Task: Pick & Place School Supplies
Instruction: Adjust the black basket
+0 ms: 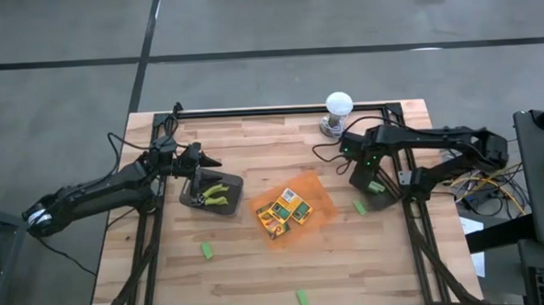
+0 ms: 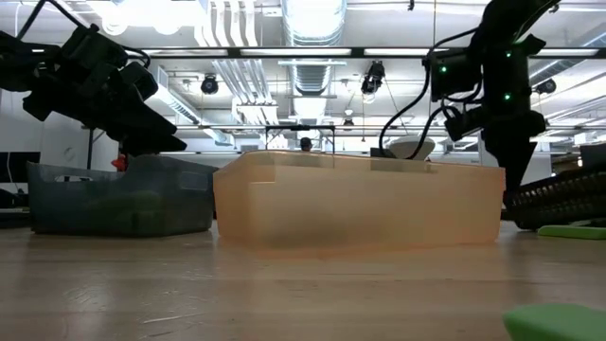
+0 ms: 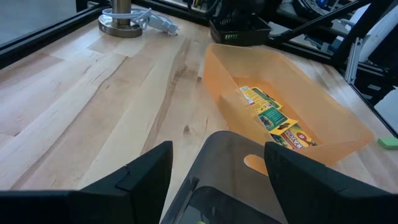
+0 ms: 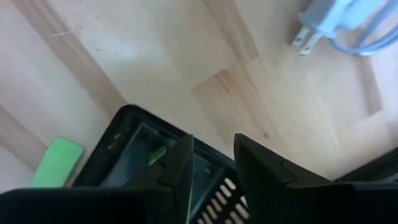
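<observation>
Your left arm is reaching in from the table's left side, and its left gripper (image 1: 208,163) is hovering with fingers spread wide and nothing between them, just above the rim of the dark tray (image 1: 211,194). In the left wrist view those fingers (image 3: 134,180) are framing the tray's far edge, with the orange tray (image 3: 348,134) beyond.

Your right arm is folding back over the table's right side, and the right gripper (image 4: 212,163) is pointing down over a small black bin (image 1: 373,185). Its fingers are standing only narrowly apart; you cannot tell from these views whether they are pinching anything. A bright green scrap (image 4: 157,155) is showing inside the bin just beside them.

Counting: you are seeing one plier-like tool (image 1: 217,193) with yellow-green handles lying in the dark tray, and a cluster of crayon boxes (image 1: 283,213) in the orange tray at table centre; their exact number is unclear. Three green pieces are lying loose on the wood: one (image 1: 207,251) left of centre, one (image 1: 302,299) near the front edge, and one (image 1: 360,207) right of the orange tray, just beside the bin.

The white lamp (image 1: 337,108) and its cable are occupying the back edge near the right arm. Open wood is lying between the trays and along the front.
</observation>
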{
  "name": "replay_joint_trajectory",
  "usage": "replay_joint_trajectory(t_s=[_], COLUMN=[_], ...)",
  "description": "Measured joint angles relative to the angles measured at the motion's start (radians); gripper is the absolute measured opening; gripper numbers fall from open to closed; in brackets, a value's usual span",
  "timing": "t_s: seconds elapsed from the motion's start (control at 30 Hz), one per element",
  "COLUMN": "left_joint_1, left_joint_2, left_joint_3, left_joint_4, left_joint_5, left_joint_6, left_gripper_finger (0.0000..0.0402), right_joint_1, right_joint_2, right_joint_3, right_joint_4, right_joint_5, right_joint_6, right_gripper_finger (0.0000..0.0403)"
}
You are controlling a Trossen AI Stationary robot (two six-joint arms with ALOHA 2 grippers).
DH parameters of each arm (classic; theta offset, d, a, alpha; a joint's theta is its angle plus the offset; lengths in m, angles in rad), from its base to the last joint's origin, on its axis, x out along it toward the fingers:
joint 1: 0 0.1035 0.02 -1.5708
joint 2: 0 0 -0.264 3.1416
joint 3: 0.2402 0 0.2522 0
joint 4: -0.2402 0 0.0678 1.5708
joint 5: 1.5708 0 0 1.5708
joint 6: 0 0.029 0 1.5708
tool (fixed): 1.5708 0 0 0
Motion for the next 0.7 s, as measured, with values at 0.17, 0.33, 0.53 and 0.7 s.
replay_joint_trajectory(t_s=[0.17,0.33,0.53,0.7], left_joint_1=[0.0,0.0,0.0,0.0], left_joint_2=[0.0,0.0,0.0,0.0], left_joint_3=[0.0,0.0,0.0,0.0], left_joint_4=[0.0,0.0,0.0,0.0], left_joint_5=[0.0,0.0,0.0,0.0], left_joint_6=[0.0,0.0,0.0,0.0], left_gripper_finger=[0.0259,0.0259,0.0259,0.0259], right_joint_1=[0.0,0.0,0.0,0.0], right_joint_2=[0.018,-0.006,-0.038,-0.054], right_joint_3=[0.0,0.0,0.0,0.0], right_joint_4=[0.002,0.001,0.0,0.0], right_joint_5=[-0.037,-0.038,-0.031,-0.039], right_joint_6=[0.027,0.042,0.047,0.077], right_gripper_finger=[0.01,0.0089,0.0082,0.0087])
